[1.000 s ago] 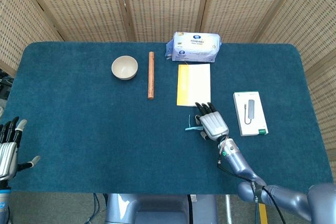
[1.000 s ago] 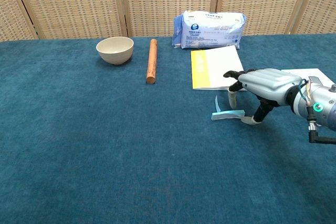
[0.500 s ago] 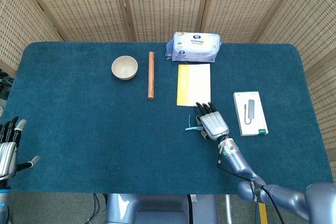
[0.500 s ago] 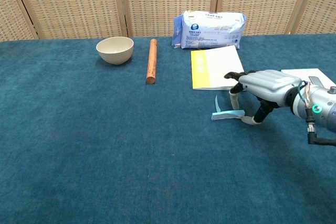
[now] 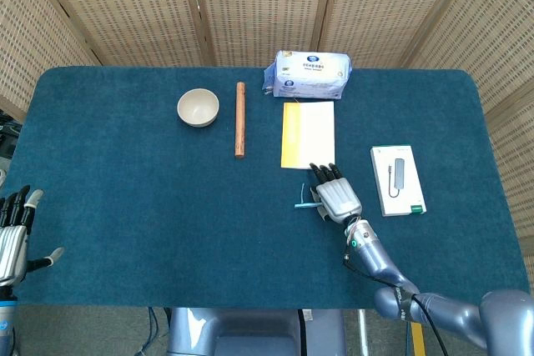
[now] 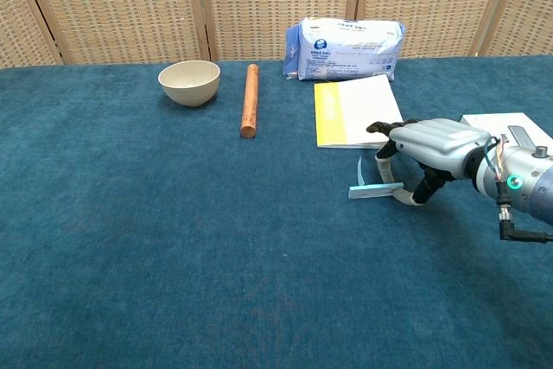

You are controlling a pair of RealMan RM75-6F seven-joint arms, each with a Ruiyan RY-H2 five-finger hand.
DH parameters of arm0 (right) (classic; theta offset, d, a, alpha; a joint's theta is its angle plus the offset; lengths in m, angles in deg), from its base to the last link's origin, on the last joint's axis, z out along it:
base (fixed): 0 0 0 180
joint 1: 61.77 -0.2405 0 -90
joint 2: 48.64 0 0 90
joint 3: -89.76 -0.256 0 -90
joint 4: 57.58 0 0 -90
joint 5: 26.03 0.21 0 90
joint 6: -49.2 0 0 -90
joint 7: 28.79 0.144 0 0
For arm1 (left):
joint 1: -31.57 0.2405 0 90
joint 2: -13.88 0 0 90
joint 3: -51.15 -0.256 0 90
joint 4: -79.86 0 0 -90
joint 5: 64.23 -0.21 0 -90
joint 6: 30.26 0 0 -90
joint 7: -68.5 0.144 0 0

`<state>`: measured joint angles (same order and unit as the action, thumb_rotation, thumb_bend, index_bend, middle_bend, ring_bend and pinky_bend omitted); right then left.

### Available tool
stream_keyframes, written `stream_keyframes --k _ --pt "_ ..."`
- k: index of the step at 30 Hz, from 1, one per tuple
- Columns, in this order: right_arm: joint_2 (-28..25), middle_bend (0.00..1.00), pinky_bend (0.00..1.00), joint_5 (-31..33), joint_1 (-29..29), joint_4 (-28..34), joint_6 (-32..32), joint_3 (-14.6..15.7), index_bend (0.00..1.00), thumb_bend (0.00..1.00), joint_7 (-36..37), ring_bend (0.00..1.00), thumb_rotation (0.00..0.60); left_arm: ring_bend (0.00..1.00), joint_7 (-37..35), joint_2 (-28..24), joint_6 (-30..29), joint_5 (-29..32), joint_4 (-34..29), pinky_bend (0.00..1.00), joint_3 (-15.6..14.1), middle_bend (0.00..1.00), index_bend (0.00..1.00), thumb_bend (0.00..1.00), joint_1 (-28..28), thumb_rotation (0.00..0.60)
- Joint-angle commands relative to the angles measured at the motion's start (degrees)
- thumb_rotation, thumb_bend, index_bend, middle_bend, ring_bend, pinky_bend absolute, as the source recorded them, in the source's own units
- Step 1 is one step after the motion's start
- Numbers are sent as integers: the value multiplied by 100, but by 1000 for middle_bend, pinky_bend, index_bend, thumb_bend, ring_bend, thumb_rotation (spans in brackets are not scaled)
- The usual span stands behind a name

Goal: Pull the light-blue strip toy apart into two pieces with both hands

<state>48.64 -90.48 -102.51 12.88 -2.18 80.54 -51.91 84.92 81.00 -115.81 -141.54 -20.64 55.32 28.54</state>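
Right hand arches over the strip, fingers apparently touching but not clamped, positioned to grasp; left hand idle, fingers apart, at the desk corner.

The right hand hides only one end of the light-blue strip toy.

From the light-blue strip toy, your 9 and 6 o'clock sides are open blue table. At 12 o'clock the yellow-edged booklet lies near, with the wipes pack beyond it. At 3 o'clock sits the white box. The wooden rod and bowl stand close together at 10 o'clock.
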Motion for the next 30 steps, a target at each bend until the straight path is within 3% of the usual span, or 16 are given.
stream_keyframes --k 1,8,18,20,26,30 --pt "11 0 0 -7 -6 -22 -19 2 554 508 -12 0 600 0 -3 1 4 2 0 0 -5 0 0 0 -1 600" --pt "-67 0 0 -156 19 78 -136 17 578 517 100 0 600 0 8 -3 26 6 -1 0 -6 0 0 0 -24 600" --pt "-500 0 0 -1103 62 735 -668 149 597 517 481 0 600 10 268 42 186 -260 374 12 255 0 0 0 -458 600" --pt "-592 0 0 -1215 35 915 -710 137 597 517 484 0 600 80 153 170 105 -590 668 53 409 29 0 0 -678 600" --pt "-718 0 0 -1301 -160 1409 -686 -38 605 517 225 0 600 388 -688 440 277 -1371 1535 214 591 316 2 0 -1357 600" --pt "-672 0 0 -1148 -335 1592 -546 -198 608 517 11 0 600 678 -1219 566 665 -1822 1933 496 680 617 144 0 -2008 600"
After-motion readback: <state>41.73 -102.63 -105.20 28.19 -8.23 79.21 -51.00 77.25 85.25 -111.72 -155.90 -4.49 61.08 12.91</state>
